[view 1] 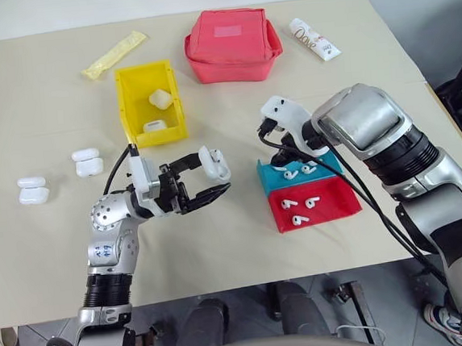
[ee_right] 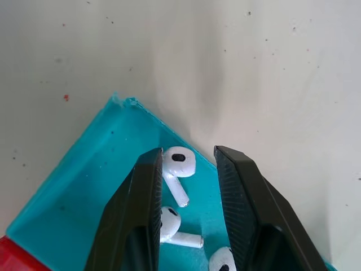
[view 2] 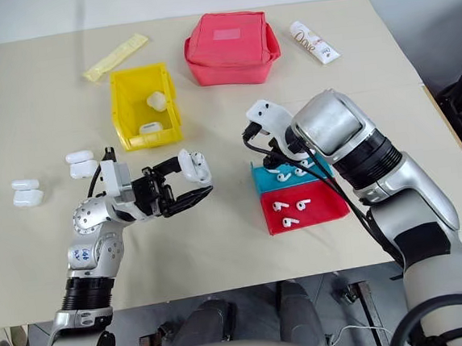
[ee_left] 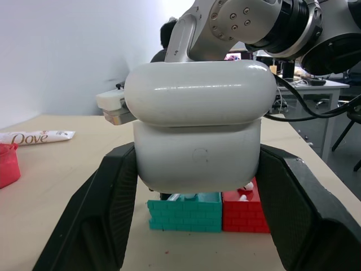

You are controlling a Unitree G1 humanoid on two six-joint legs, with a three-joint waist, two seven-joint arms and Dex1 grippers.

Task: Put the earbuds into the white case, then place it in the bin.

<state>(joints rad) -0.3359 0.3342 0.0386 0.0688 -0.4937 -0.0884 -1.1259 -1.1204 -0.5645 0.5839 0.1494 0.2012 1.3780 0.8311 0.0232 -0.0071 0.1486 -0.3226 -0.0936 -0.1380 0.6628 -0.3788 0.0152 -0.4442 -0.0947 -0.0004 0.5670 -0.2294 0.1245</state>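
Right wrist view: the right gripper (ee_right: 188, 164) hangs over the teal tray (ee_right: 84, 192), its two black fingers partly apart with one earbud (ee_right: 179, 164) lying between their tips. The bud rests on the tray floor; whether a finger touches it I cannot tell, and it is not lifted. A second bud (ee_right: 172, 226) lies just beside it and a third (ee_right: 221, 259) shows at the picture's edge.

In the left eye view the teal tray (view 1: 329, 167) adjoins a red tray (view 1: 331, 205), which holds three more buds (view 1: 300, 219). The right arm reaches down over the teal one.

The left gripper (view 1: 207, 179) is closed on a white case (view 1: 214, 163), held above the table between the bin and the trays. In the left wrist view that case (ee_left: 197, 130) sits squeezed between the two fingers (ee_left: 96, 220), and its lid looks up.

The yellow bin (view 1: 132, 109) stands behind the left gripper with two cases (view 1: 161, 99) inside it. Two more cases (view 1: 88, 162) lie on the table (view 1: 58, 237) near its left edge, well apart from the bin, one (view 1: 33, 190) farther out than the other.

At the far side sit a red pouch (view 1: 232, 45), a white tube (view 1: 314, 38) beside it, and a yellow packet (view 1: 113, 55) beyond the bin.
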